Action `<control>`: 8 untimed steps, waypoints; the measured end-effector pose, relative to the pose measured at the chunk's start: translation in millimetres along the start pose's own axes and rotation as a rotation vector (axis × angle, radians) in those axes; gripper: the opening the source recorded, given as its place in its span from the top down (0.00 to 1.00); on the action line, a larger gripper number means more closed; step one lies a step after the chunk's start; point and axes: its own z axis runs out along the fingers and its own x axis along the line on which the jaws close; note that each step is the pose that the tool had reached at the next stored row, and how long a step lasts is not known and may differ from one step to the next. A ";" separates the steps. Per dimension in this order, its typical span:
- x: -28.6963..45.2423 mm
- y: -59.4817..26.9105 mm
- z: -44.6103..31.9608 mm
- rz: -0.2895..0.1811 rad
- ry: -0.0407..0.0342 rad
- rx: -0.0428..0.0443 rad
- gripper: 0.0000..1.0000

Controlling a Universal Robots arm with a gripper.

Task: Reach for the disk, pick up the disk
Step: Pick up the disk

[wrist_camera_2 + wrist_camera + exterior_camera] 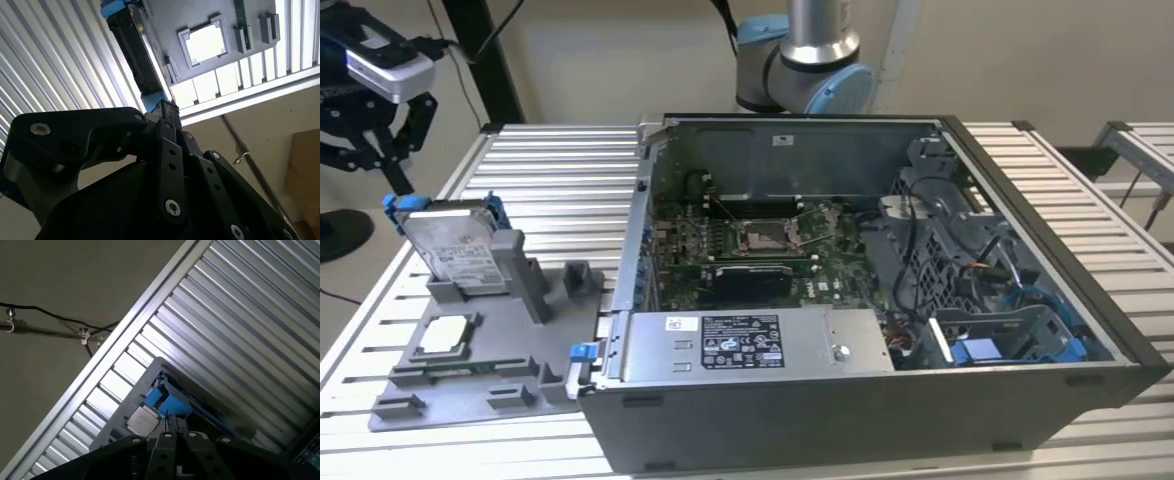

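The disk [454,245] stands on edge in a grey holder [520,275] at the exterior view's left, its silver face and white label framed by a blue bracket. My gripper [374,165] hangs just above and beyond the disk's upper end, closed, with its black fingertips together close to the blue bracket corner and nothing held. In the second wrist view the disk [134,47] appears edge-on, and a finger [167,112] reaches its blue end. In the first wrist view the blue bracket [169,402] lies just past the gripper's links [170,432].
A small square silver chip [443,335] sits in the grey tray [467,395] below the disk. An open computer case [854,300] fills the middle and right of the slatted metal table [547,170]. The arm's base [803,60] stands behind the case.
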 end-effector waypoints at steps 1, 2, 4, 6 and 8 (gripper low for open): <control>0.0 0.0 0.0 -0.018 0.0000 0.0003 1.00; 0.0 0.0 0.0 -0.037 0.0000 0.0006 1.00; 0.1 0.0 0.0 -0.073 0.0004 0.0010 1.00; 0.0 0.0 0.0 -0.109 0.0000 0.0019 1.00; 0.0 0.0 0.0 -0.146 0.0000 0.0025 1.00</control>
